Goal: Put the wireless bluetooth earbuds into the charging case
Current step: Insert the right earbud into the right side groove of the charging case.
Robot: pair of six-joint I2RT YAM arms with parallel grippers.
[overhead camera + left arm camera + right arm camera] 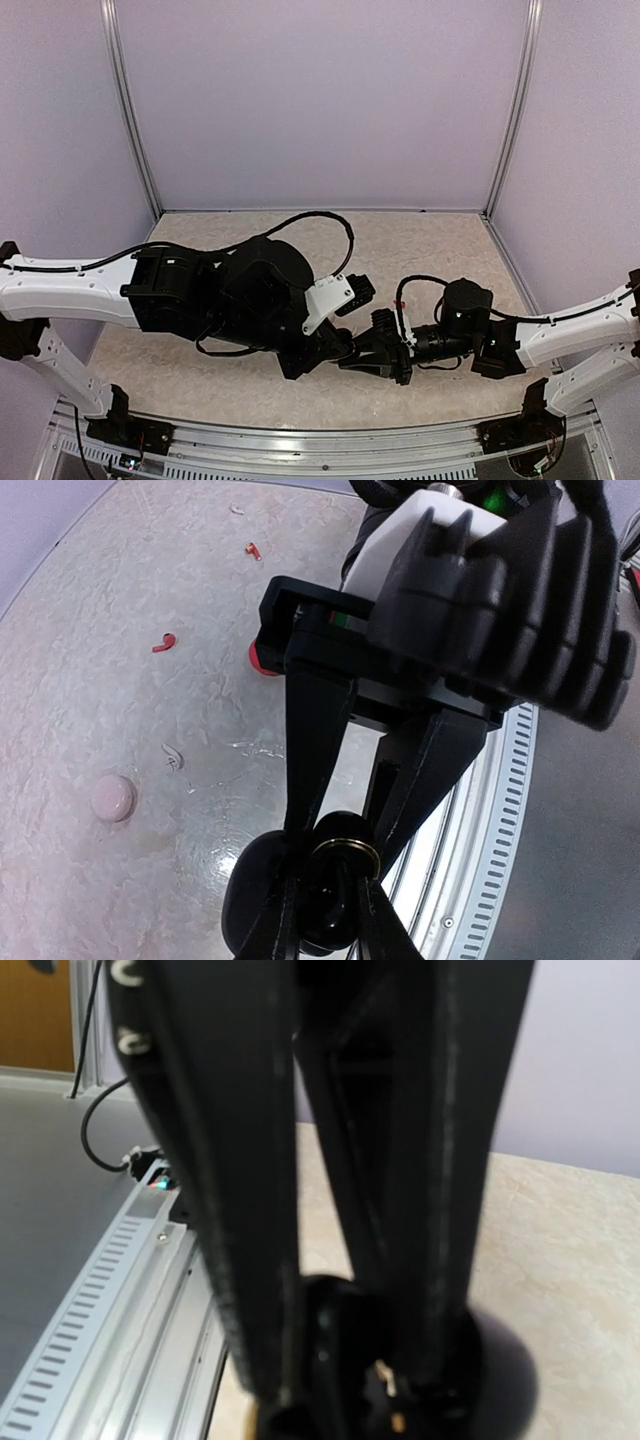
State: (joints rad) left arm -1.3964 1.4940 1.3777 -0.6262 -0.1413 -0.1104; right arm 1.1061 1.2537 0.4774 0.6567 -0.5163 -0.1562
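At the near edge of the desk point(70, 690), just beside the slotted metal rail point(490, 810), the black charging case point(252, 885) is held off the surface. The right hand point(330, 910) is pressed together on it, fingers flanking its body. Into the case's opening reaches a black earbud point(383, 1378) with gold contacts. Whether it is fully seated cannot be told. The left hand point(352, 1390) comes in from the opposite side, narrowly parted and pinching that earbud at its fingertips.

Farther out, a closed whitish round case point(112, 798) sits on the desk, a whitish earbud point(172, 756) near it. Beyond these a red case point(262, 660) shows partly behind the right hand, contents not visible. Two red earbuds point(163, 643) lie loose and apart, a second point(254, 550) whitish one farthest.
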